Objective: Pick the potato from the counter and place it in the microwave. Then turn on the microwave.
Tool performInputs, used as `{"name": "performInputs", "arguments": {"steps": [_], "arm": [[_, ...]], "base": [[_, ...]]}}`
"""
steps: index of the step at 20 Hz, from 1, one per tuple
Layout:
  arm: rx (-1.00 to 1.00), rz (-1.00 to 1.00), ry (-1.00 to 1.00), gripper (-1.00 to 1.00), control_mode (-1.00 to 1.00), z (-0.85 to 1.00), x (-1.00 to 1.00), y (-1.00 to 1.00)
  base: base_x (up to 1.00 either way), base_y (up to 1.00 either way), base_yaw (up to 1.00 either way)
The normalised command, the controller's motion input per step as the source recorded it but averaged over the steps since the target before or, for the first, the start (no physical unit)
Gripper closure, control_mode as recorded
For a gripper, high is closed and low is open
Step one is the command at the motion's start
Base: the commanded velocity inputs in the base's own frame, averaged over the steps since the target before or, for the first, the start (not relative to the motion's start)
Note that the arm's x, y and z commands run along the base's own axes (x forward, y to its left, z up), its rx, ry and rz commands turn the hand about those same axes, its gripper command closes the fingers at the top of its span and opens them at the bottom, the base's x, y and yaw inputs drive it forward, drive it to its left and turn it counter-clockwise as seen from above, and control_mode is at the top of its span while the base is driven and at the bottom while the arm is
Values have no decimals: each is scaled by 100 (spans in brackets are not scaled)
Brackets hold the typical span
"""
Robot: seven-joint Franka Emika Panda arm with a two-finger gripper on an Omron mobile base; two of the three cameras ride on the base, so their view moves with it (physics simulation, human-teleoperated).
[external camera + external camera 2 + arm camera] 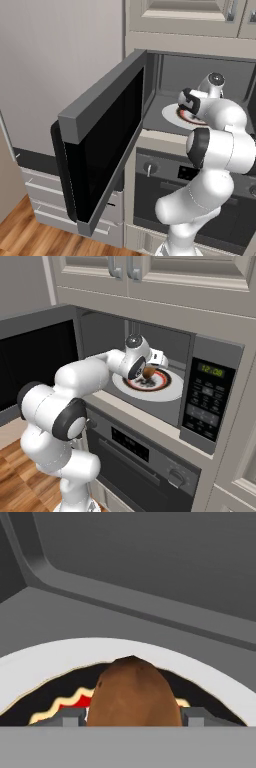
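While we hold the small brown potato (132, 694) clamped between the jaws, bottom centre of hand view, over the white red-and-black-ringed plate (35, 662) | risk: releasing high, it rolls off inside the dark grey microwave (210, 396).

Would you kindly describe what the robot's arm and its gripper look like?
The arm is glossy white, built of rounded, bulbous segments with dark grey to black rings and caps at the joints. The gripper has a white body; its fingers are small, dark grey and blocky. No cables or markings show.
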Motion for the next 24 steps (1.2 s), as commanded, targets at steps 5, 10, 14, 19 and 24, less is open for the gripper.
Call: {"name": "performInputs", "arguments": {"steps": [5,10,14,19,24], "arm": [[0,0,0,-100,-100,0,0,0],[0,0,0,-100,-100,0,0,0],[0,0,0,-100,-100,0,-6,0],[0,0,0,-100,-100,0,-24,0],[0,0,0,-100,-100,0,-44,0]], "base": [[0,0,0],[0,0,0],[0,0,0],[0,0,0],[0,0,0]]}}
